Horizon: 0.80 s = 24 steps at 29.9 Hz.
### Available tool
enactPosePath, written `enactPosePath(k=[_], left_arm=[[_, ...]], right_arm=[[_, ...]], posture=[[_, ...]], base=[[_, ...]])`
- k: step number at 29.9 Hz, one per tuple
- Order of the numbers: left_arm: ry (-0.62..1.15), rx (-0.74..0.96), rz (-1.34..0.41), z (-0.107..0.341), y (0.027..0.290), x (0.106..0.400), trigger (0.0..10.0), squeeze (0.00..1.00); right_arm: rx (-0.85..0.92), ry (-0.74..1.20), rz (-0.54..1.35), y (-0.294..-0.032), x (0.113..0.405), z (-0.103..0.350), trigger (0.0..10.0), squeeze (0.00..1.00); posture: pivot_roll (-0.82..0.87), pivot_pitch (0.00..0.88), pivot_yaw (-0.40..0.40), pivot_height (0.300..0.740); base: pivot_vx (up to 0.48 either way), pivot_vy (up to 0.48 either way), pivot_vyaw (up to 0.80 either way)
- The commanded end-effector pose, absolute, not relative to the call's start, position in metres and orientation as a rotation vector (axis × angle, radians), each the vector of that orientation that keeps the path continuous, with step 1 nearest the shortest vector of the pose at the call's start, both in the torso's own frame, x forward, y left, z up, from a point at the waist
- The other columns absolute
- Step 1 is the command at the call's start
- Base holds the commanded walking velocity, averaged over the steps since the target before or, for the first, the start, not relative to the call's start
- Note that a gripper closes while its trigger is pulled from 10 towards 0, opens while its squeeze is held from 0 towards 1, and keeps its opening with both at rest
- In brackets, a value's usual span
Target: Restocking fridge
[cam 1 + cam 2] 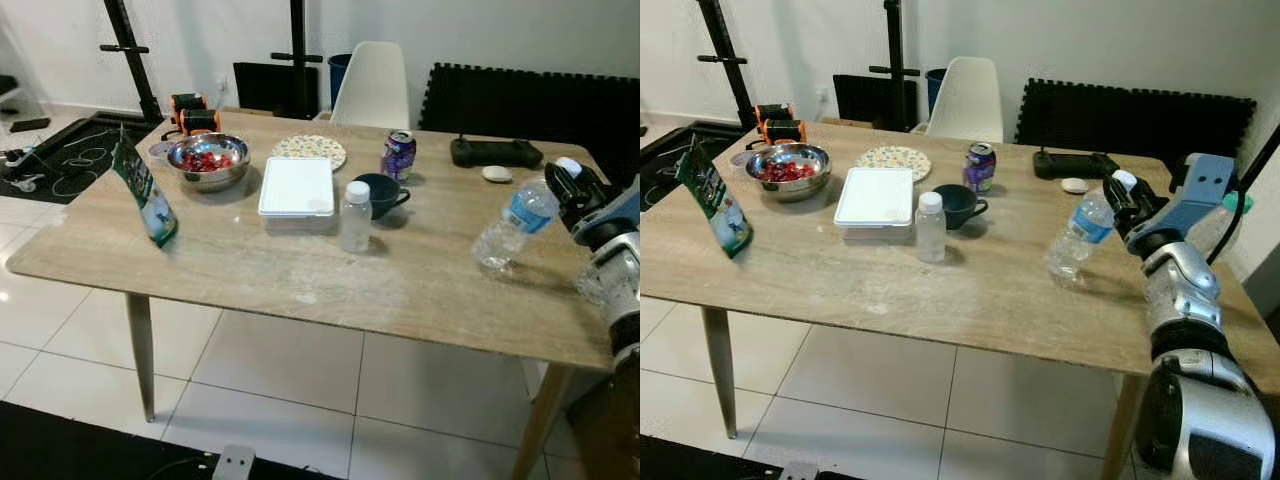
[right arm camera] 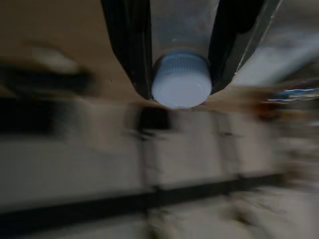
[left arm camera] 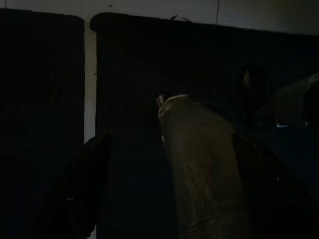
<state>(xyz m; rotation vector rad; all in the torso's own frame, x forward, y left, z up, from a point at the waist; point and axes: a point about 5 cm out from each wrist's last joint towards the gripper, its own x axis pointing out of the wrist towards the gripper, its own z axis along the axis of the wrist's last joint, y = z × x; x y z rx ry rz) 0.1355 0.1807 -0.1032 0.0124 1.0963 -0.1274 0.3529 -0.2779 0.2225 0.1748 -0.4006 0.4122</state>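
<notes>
The right tool (image 1: 1124,203) is clamping the neck of a tilted water bottle (image 1: 1080,232) over the tabletop (image 1: 970,275); the left tool's state is unclear

Even, bright indoor light in both eye views (left wrist view nearly black, right wrist view motion-blurred).

You are facing a wooden table (image 1: 300,280) standing on white floor tiles (image 1: 290,380), white chair (image 1: 375,85) behind.

We see right wrist view background smeared by blur; left wrist view too dark; green bag (image 1: 146,195) print unreadable to us.
</notes>
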Motion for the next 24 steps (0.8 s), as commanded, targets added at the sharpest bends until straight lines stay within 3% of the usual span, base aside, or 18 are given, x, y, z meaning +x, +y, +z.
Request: enactPosePath(k=[1, 4, 9, 14, 21, 24], left_arm=[[1.132, 0.002, -0.123, -0.106, 0.182, 0.127, 10.0, 0.00], [1.125, -0.010, -0.122, -0.106, 0.181, 0.129, 10.0, 0.00], [1.120, -0.017, -0.123, -0.105, 0.181, 0.131, 10.0, 0.00], [1.114, -0.032, -0.131, -0.104, 0.177, 0.136, 10.0, 0.00], [1.123, -0.035, -0.140, -0.105, 0.176, 0.133, 10.0, 0.00], [1.127, -0.031, -0.143, -0.105, 0.177, 0.132, 10.0, 0.00]], right_arm=[[0.165, -0.460, 0.588, -0.271, 0.339, 0.231, 0.0, 0.00], [0.134, -0.422, 0.777, -0.260, 0.319, 0.225, 0.0, 0.00], [0.106, -0.356, 0.920, -0.250, 0.303, 0.217, 0.0, 0.00], [0.087, -0.177, 1.179, -0.245, 0.261, 0.199, 0.0, 0.00], [0.116, 0.017, 1.232, -0.244, 0.233, 0.171, 0.0, 0.00], [-0.005, 0.341, 1.120, -0.247, 0.226, 0.107, 0.0, 0.00]], posture=[[-0.04, 0.000, -0.063, 0.740], [-0.05, 0.000, -0.065, 0.740], [-0.05, 0.000, -0.065, 0.740], [-0.06, 0.000, -0.066, 0.740], [-0.07, 0.000, -0.060, 0.740], [-0.07, 0.000, -0.059, 0.740]], base=[[0.000, 0.000, 0.00], [0.000, 0.000, 0.00], [0.000, 0.000, 0.00], [0.000, 0.000, 0.00], [0.000, 0.000, 0.00], [0.000, 0.000, 0.00]])
